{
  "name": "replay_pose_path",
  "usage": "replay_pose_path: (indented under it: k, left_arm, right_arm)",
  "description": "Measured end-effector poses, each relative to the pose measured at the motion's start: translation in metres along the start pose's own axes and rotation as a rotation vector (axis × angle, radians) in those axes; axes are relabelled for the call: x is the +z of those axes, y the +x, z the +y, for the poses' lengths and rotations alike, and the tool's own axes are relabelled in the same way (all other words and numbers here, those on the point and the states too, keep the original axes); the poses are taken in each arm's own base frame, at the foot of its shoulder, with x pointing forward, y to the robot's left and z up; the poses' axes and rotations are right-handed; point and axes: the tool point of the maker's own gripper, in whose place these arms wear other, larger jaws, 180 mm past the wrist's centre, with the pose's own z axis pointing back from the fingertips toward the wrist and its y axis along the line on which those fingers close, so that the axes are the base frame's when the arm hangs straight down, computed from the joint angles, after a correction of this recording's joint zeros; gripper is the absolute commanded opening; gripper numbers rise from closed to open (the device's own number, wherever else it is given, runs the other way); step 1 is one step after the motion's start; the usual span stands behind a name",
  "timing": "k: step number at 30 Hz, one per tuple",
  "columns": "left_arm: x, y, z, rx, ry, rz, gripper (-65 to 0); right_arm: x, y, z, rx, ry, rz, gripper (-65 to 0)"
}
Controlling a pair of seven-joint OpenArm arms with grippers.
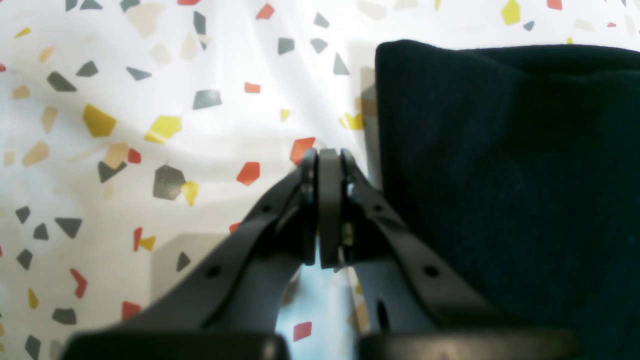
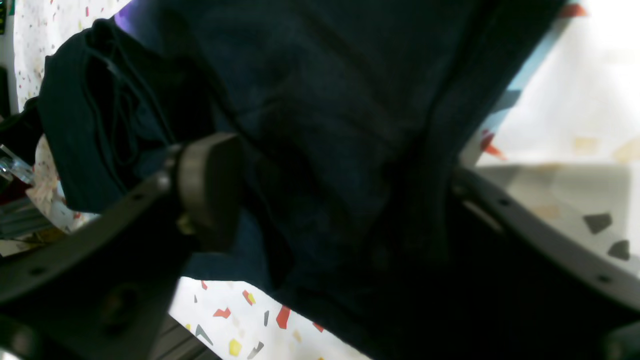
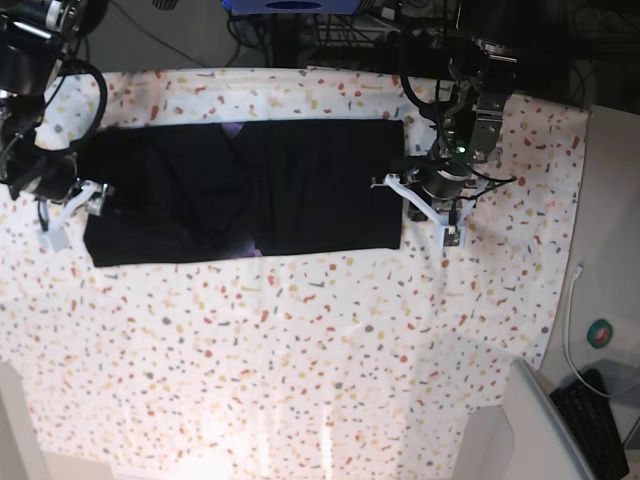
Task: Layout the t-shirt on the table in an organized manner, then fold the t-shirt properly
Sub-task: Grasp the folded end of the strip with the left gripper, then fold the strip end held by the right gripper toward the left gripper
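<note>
On the worktop, near to far, what you've got:

Worktop [image 3: 300, 350]: white cover with red, orange, yellow and grey flecks; front half carries nothing but the cloth, with a few soft wrinkles.

T-shirt [image 3: 245, 190]: black, laid as a long band across the far half of the worktop, edges fairly straight. A sliver of purple print shows at mid-top and another near the lower edge around the middle. The band's end on the base view's left looks bunched.

Left hand [image 1: 329, 165]: fingers pressed together, nothing between them. It sits on bare cloth just beside the shirt's straight edge; you can see the gap in the left wrist view. In the base view it's at the band's end on that view's right [image 3: 432, 195].

Right hand [image 2: 330, 200]: fingers spread wide, one pad [image 2: 210, 190] clear in the right wrist view, black fabric draped between and over them. Can't tell if it's actually gripping. In the base view it's at the band's opposite end [image 3: 75, 200].

Far edge: cables and dark gear behind the worktop.
</note>
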Motion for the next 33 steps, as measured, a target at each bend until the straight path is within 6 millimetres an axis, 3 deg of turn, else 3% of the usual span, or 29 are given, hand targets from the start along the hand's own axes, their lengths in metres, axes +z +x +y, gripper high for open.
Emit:
replay_pose_path:
  k: [7, 12, 17, 21, 23, 26, 28, 33]
  left_arm:
    - [0.003, -0.002, 0.007, -0.004, -0.006, 0.003, -65.0]
    - [0.012, -0.009, 0.023, -0.036, 0.002, 0.012, -65.0]
    - [0.042, -0.019, 0.04, -0.074, 0.029, 0.051, -65.0]
    - [0.056, 0.002, 0.035, -0.061, 0.027, -0.027, -65.0]
    - [0.052, 0.008, 0.022, -0.031, 0.01, -0.051, -65.0]
    - [0.037, -0.009, 0.007, 0.014, -0.015, 0.001, -65.0]
    - [0.026, -0.018, 0.007, 0.039, -0.007, 0.031, -65.0]
    - [0.014, -0.01, 0.004, 0.061, -0.007, 0.018, -65.0]
  right_arm:
    - [-0.002, -0.014, -0.003, 0.004, -0.018, 0.07, -64.1]
    - [-0.003, -0.011, -0.002, 0.01, -0.016, 0.07, -65.0]
    - [0.0, -0.007, -0.005, 0.021, -0.028, 0.074, -65.0]
    - [0.006, -0.004, -0.011, 0.028, -0.044, 0.071, -65.0]
    - [0.005, -0.004, -0.012, 0.028, -0.045, 0.073, -65.0]
    - [0.004, -0.004, -0.01, 0.028, -0.041, 0.072, -65.0]
    - [0.005, -0.005, -0.011, 0.029, -0.044, 0.073, -65.0]
    - [0.004, -0.005, -0.01, 0.028, -0.042, 0.073, -65.0]
